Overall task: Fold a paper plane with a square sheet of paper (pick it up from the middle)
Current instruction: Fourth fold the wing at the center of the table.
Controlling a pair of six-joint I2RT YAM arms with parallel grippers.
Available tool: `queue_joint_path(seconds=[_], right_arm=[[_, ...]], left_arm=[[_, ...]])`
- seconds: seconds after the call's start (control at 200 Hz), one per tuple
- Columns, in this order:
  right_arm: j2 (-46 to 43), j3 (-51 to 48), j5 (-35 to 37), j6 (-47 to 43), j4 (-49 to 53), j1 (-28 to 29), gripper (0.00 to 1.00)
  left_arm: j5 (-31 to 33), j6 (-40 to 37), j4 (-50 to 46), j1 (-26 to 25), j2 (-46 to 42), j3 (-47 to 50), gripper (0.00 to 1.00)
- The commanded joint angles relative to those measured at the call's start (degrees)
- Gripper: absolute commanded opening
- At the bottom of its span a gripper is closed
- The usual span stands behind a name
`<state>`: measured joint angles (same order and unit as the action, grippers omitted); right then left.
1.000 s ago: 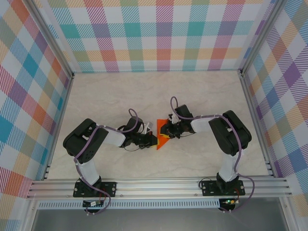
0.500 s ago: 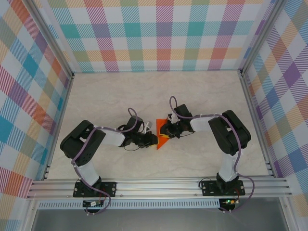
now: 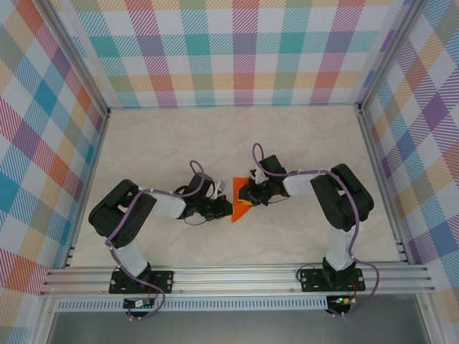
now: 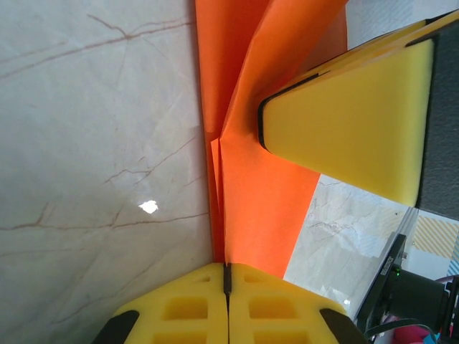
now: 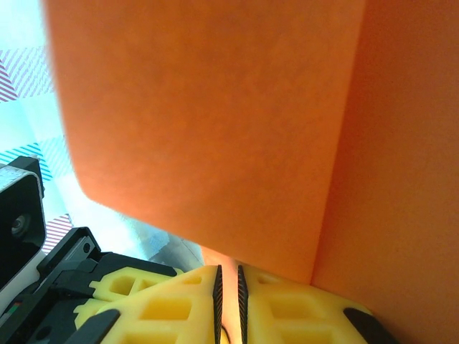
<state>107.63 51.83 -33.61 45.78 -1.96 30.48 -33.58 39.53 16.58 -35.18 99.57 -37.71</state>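
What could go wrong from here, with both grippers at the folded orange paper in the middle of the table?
1. The left gripper is shut on just the near edge of the paper, right at the crease. A small pull could slip it free or tear the sheet there.
2. The right gripper is part open at the same sheet close by. If it closes and the two pull apart or twist unevenly, the thin paper may rip or crease crookedly.

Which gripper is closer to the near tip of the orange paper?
Left. The left gripper pinches the paper beside that tip; the right gripper is farther back.
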Motion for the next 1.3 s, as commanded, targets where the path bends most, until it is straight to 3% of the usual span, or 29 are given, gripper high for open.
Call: queue_joint_path(seconds=[0.0,0.125,0.305,0.575,0.875,1.295], right_arm=[[1.29,-0.42,2.55,-1.06,4.24,-0.02,0.17],[0.86,-0.47,2.39,-0.96,4.14,0.02,0.17],[0.39,-0.49,2.23,-0.87,4.15,0.01,0.17],[0.12,-0.68,1.80,-0.87,4.01,0.02,0.17],[-0.22,-1.62,1.99,-0.60,3.51,0.02,0.17],[0.40,-2.26,2.15,-0.68,3.47,0.11,0.17]], left_arm=[[1.95,-1.09,-4.76,-0.39,-1.23,0.34,0.10],[2.26,-0.43,-4.45,-0.72,-3.49,-0.17,0.15],[2.07,-0.57,-5.06,-1.32,-4.30,-0.74,0.16],[0.80,-0.78,-4.45,-2.34,-3.01,-1.47,0.13],[0.22,-2.17,-5.83,-3.38,-1.89,-2.45,0.01],[2.22,-1.79,-5.95,-5.49,0.76,-0.89,0.00]])
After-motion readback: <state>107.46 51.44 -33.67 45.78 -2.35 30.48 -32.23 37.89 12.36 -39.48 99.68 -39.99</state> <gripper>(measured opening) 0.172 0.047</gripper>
